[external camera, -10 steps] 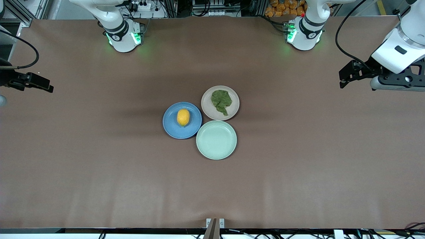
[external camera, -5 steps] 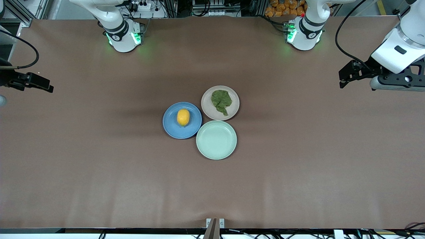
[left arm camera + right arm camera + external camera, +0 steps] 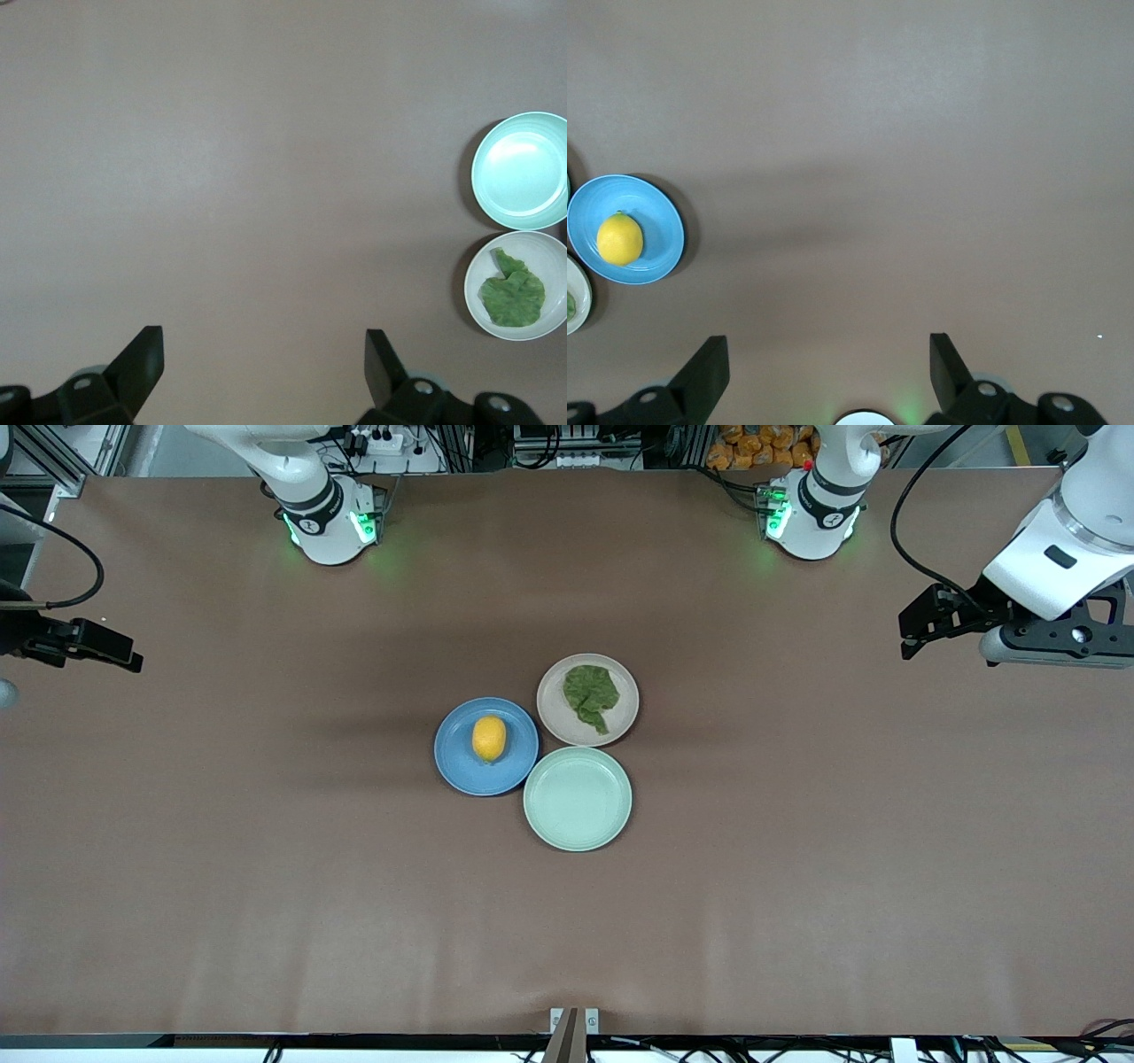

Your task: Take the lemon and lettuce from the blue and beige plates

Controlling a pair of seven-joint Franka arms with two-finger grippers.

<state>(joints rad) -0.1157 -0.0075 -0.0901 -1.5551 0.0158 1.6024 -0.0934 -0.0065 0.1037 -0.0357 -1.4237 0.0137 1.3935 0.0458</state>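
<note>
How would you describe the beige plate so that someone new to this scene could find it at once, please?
Three round plates huddle together at the middle of the brown table. The beige plate is the one farthest from the front camera, beside the blue plate with the lemon and the bare mint-green plate. It alone carries the crinkled green lettuce.

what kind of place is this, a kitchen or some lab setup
Most likely a robotics lab bench, not a kitchen. Two arm bases are bolted along one edge of a brown covered table, cables and power strips run past that edge, and the only food is a lemon and a lettuce leaf staged on plates.
</note>
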